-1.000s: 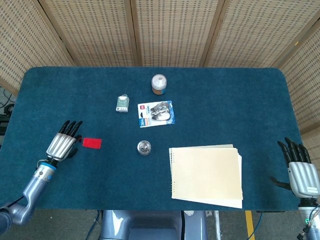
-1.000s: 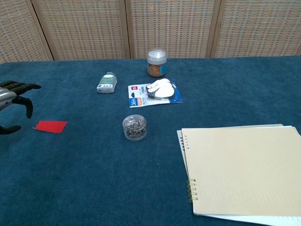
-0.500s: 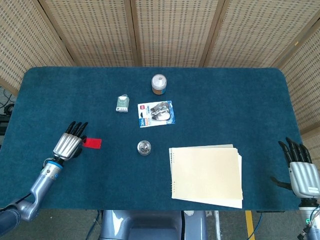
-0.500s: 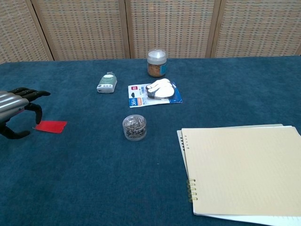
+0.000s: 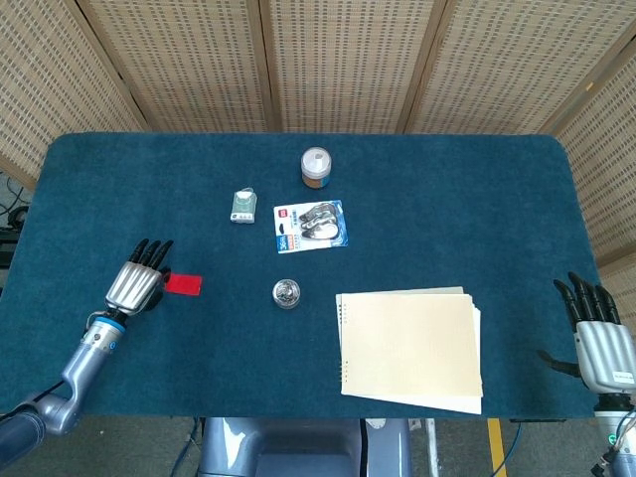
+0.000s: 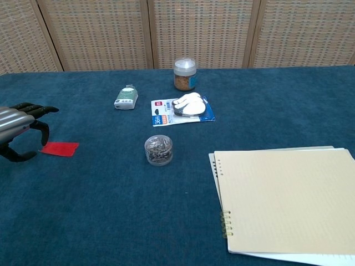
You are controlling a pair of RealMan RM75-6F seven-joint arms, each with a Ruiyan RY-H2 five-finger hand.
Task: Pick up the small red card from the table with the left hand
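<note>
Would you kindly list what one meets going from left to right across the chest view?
Left hand → small red card → small green-and-white box → clear round tub of clips → cream spiral notebook.

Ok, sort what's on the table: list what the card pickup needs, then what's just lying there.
For the job:
red card, flat on the table
left hand, right beside the card, not holding it

Lying about:
jar
small green-white pack
blister pack
paper-clip tub
notebook
right hand, idle at the table edge
</note>
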